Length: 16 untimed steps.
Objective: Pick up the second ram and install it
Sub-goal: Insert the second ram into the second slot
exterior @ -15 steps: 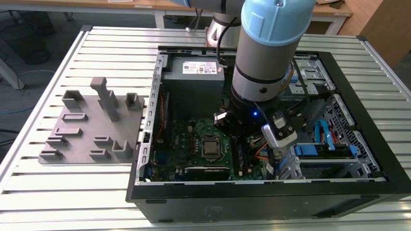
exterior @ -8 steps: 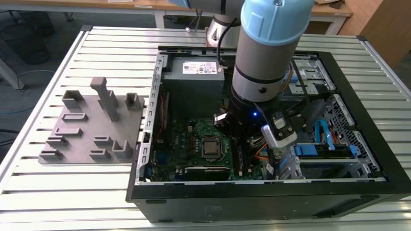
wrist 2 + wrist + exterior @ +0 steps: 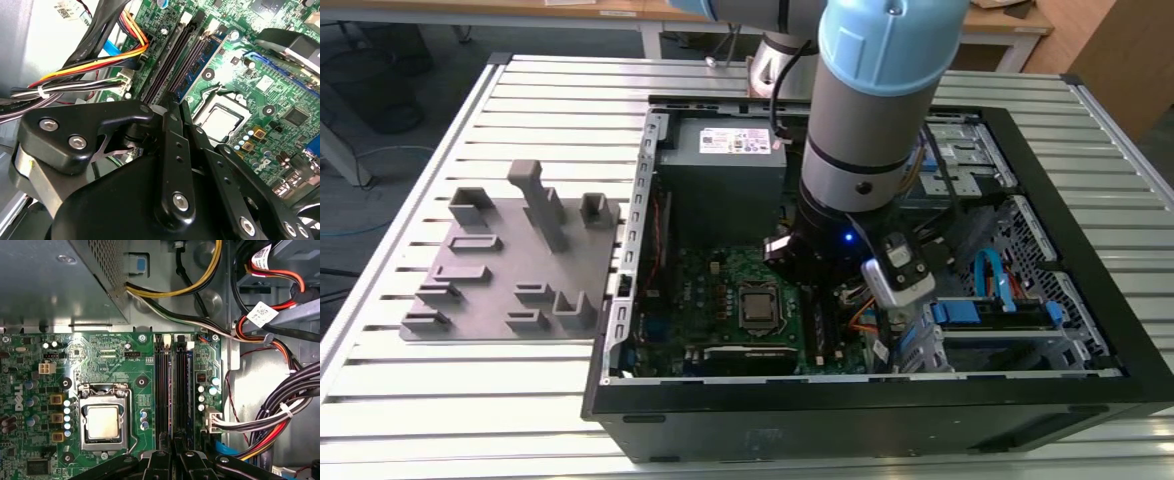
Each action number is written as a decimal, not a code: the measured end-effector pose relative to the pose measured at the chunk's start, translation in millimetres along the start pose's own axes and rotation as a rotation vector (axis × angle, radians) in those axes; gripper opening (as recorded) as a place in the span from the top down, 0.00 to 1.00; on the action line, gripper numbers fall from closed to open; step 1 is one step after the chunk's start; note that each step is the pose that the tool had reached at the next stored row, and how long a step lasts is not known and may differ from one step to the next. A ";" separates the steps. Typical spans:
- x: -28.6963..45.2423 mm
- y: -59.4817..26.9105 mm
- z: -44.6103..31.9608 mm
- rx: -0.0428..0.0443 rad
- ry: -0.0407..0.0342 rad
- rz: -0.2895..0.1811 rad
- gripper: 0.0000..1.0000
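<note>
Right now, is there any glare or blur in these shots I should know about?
In the second wrist view, the black hand sits close to the lens and looks soft, and light washes out the motherboard toward its far end. In the first wrist view the processor socket shows a mild sheen. The exterior view is evenly lit.

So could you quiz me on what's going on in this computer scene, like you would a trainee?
1. True or false: the grey fixture block lies on the slatted table, outside the computer case.
2. In the first wrist view, the gripper is nearest to which part? A the memory slots; B the processor socket; C the fixture block.
3. Fill in: the motherboard is coloured ____.

Key: 1 true; 2 A; 3 green.
</note>
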<state>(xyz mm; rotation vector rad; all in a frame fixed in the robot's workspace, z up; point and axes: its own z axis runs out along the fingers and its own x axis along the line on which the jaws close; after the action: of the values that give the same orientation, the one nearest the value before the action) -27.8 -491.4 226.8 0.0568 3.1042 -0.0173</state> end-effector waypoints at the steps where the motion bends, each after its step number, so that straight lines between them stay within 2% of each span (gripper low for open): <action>1: 0.0 0.5 0.5 0.0005 -0.0001 0.000 0.86; 16: 0.6 3.4 5.8 0.0018 -0.0002 -0.007 0.86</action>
<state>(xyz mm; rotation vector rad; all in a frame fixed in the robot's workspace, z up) -28.1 -488.1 221.0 0.0468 3.1043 -0.0202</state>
